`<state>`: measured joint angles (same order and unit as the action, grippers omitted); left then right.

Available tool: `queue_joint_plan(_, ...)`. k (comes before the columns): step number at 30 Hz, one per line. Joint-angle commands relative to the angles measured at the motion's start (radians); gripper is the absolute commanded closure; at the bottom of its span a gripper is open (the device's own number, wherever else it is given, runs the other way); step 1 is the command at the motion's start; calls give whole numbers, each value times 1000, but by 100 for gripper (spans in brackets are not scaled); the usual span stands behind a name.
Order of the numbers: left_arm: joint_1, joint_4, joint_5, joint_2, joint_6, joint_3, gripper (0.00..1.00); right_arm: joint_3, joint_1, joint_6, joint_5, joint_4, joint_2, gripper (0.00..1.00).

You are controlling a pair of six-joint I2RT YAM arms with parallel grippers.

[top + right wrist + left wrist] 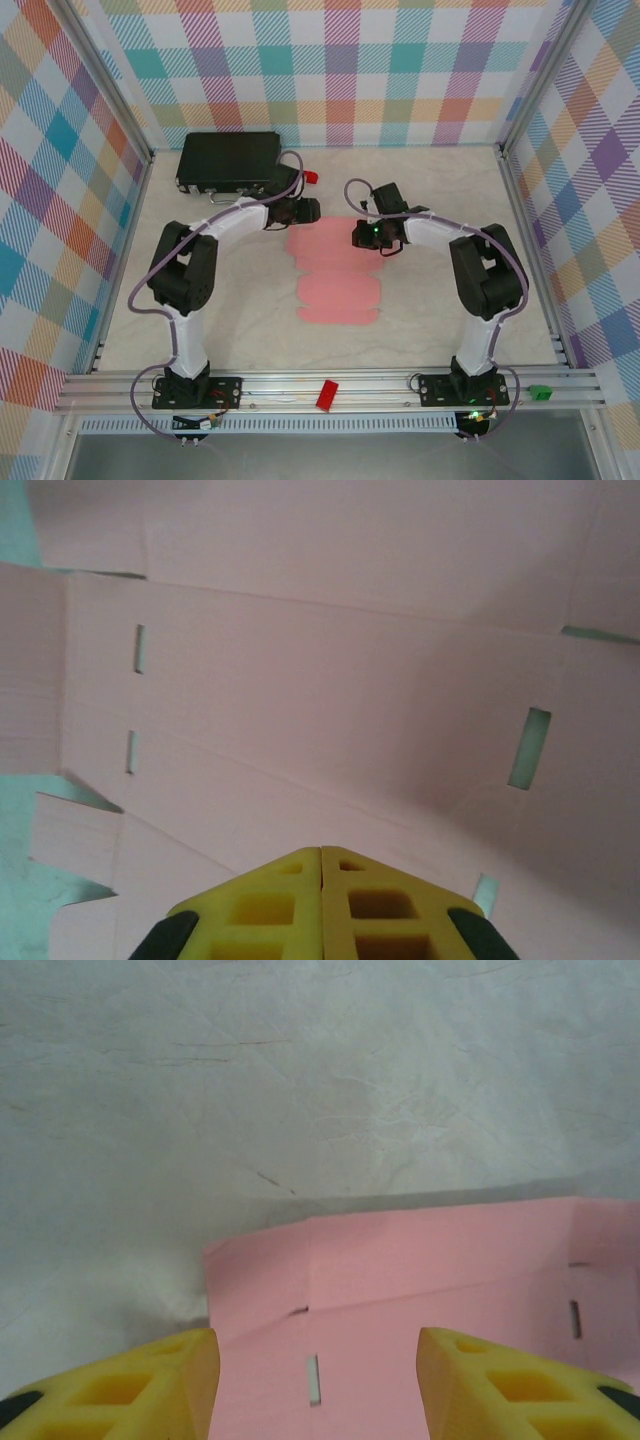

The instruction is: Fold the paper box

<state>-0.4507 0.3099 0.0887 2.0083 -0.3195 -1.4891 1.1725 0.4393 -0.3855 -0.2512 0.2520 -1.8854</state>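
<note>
The paper box (335,272) lies flat on the table as a light-pink die-cut sheet with tabs and slots. My left gripper (306,211) hovers at the sheet's far left corner. In the left wrist view its yellow fingers (170,1385) stand apart, and the pink sheet (440,1270) with a small slot shows between them; nothing is held. My right gripper (362,235) is over the sheet's far right edge. Seen from the right wrist, its fingertips (321,852) are pressed together, pointing onto a panel of the sheet (330,680) with nothing between them.
A black hard case (228,160) sits at the back left, with a small red block (311,178) beside it. Another red block (326,394) and a green one (540,392) rest on the front rail. Plaid walls enclose the table.
</note>
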Motion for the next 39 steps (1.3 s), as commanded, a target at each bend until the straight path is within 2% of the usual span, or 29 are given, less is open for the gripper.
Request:
queue_joint_plan(1,24,34,23,51,37,-80,44,-10,8,-14,-25,-12,-29,92)
queue_joint_plan(6,31,95,6,133,43,-170,45,-10,9,-19,-19,-13,-62,93)
queue_joint_plan(15,30,120,-55,150,22,-167,44,-11,14,-22,-16,-18,-86,93)
queue_joint_plan(27,31,251,18,211,38,-256,43,-14,21,-39,-12,-26,-92,93)
queue_joint_plan(39,20,263,114,176,65,-288,50,-13,28,-62,-8,-38,-108,94)
